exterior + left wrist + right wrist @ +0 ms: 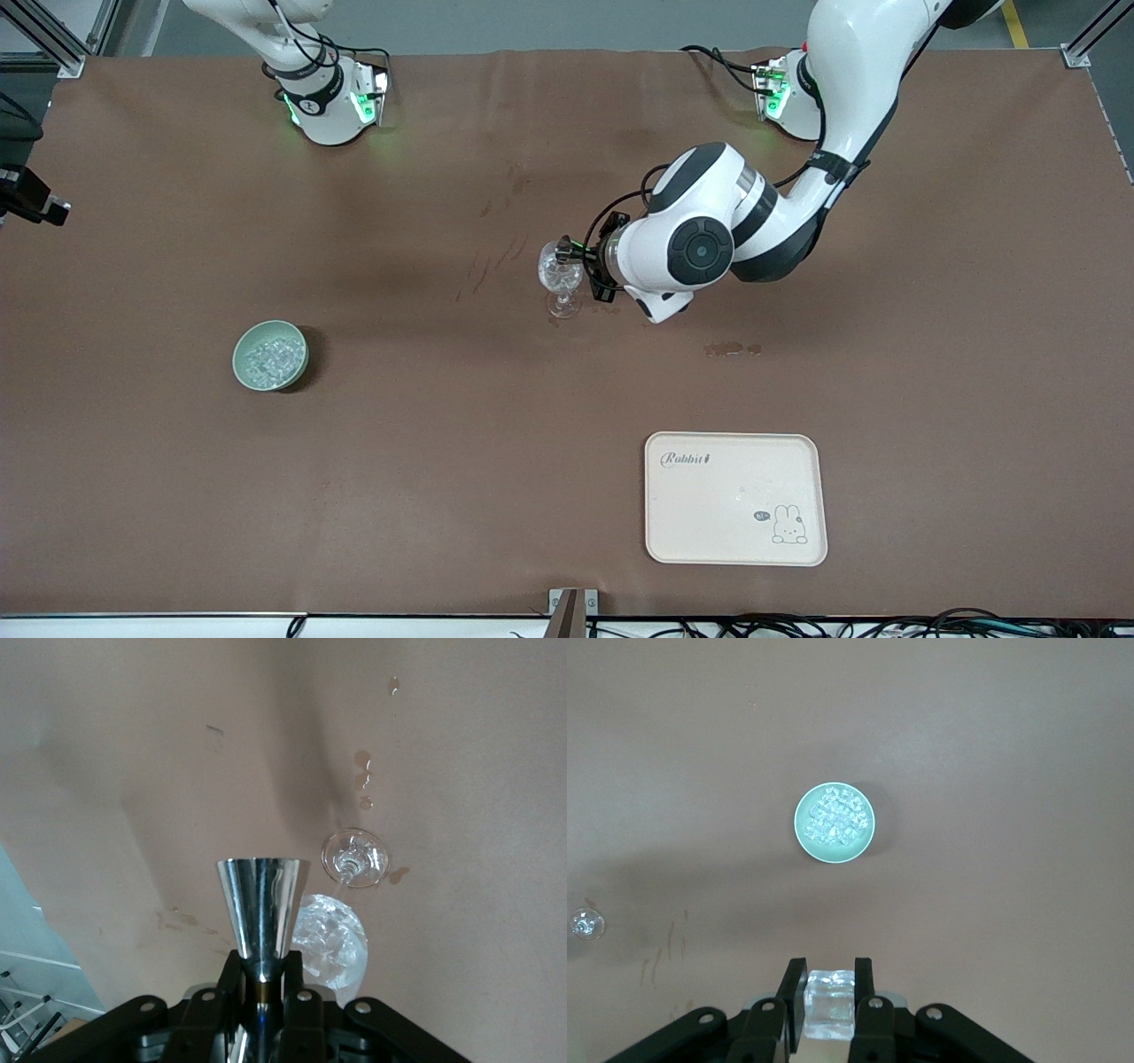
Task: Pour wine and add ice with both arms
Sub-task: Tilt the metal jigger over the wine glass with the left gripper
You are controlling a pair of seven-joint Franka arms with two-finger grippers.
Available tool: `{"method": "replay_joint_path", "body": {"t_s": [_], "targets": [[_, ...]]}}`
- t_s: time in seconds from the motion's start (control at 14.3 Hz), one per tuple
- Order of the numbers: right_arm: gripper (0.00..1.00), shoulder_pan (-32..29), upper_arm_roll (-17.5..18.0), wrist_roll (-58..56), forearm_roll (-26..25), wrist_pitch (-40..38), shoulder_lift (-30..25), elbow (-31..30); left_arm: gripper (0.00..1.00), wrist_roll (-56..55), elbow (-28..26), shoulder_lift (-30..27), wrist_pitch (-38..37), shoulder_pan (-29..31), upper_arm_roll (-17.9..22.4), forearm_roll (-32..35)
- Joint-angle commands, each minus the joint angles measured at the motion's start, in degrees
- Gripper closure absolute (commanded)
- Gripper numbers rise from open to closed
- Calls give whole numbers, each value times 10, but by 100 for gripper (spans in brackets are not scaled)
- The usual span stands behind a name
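My left gripper (573,254) is shut on the narrow waist of a shiny metal cone-shaped cup (263,904), right at the rim of a clear stemmed glass (561,278) that stands mid-table. The glass's bowl (332,939) looks filled with glittering ice, and its foot (354,857) rests on the brown cloth. My right gripper (830,979) is shut on one clear ice cube (830,1005), high over the table near the pale green bowl (802,828). The bowl (240,356) holds several ice cubes (273,356). The right gripper shows at the left edge of the front view.
A cream tray (735,532) with a rabbit print lies near the front camera toward the left arm's end. Dark wet stains (732,349) mark the cloth near the glass. The glass also shows small in the right wrist view (586,924).
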Motion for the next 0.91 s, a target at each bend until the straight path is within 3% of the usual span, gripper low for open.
{"method": "replay_joint_path", "body": {"t_s": [0.0, 0.84], "targets": [[100, -6, 6, 2, -3, -1, -1, 3, 99, -39, 13, 2, 0, -28, 7, 40], [100, -5, 6, 1, -1, 0, -1, 3, 99, -108, 16, 11, 0, -46, 7, 107]]}}
